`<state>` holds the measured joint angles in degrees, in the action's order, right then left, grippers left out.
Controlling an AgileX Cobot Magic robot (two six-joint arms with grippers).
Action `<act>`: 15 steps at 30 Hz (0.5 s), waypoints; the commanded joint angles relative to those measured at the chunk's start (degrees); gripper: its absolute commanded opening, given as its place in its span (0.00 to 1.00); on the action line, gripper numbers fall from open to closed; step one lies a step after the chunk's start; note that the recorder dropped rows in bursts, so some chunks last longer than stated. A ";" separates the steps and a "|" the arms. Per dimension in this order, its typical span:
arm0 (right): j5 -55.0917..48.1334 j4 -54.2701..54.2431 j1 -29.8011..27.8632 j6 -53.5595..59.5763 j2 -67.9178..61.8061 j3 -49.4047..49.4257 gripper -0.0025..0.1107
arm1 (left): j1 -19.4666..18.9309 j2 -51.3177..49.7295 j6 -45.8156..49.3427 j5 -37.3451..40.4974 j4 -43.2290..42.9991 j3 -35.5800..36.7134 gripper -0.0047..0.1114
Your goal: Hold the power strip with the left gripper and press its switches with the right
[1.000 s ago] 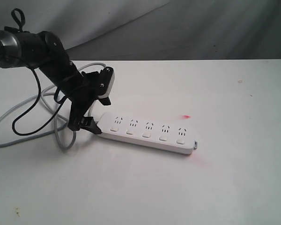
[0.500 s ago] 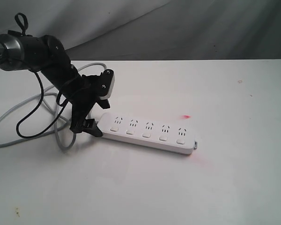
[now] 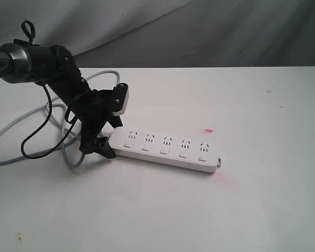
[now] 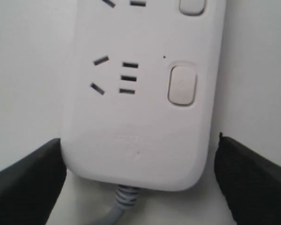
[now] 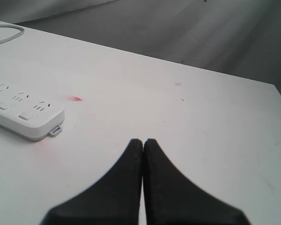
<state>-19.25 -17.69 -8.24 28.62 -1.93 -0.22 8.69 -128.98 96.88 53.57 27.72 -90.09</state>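
Where a grey cloth backdrop (image 3: 199, 31) closes off the far side, a white table (image 3: 262, 210) fills most of the exterior view. The left arm (image 3: 47, 63), black with a silvery tube and a looping black cable (image 3: 23, 147), reaches in from the left of that view and slopes down to the tabletop. The power strip (image 3: 165, 140) lies flat near the middle of the table, set at a slant, its five sockets facing up. Its grey cord (image 4: 119, 208) leaves the rounded end nearest the arm and coils away across the table on that side. The left gripper (image 3: 112, 138) straddles this cord end with its jaws spread wide. In the left wrist view one of the black fingers (image 4: 28, 183) sits right against one long edge of the strip, while the other shows a thin sliver of table between itself and the opposite edge, so the strip is bracketed but not clamped. The right gripper (image 5: 143, 143) appears only in its own wrist view, its two black fingers pressed together tip to tip, hovering over bare table well apart from the strip's far end. The switches (image 3: 164, 150), five small white buttons, run in a row with one below each socket, none touched by either gripper. A small red mark (image 3: 208, 130) sits on the table just beyond the strip, and a tiny tab (image 3: 219, 163) juts from the strip's far end.
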 commanded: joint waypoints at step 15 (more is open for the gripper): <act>0.60 -0.07 -0.34 -0.13 0.32 0.22 0.02 | -0.11 0.32 -5.40 3.17 0.48 -0.20 0.63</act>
<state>-19.25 -17.69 -8.24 28.62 -1.93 -0.22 8.69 -128.98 92.27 55.76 27.80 -90.09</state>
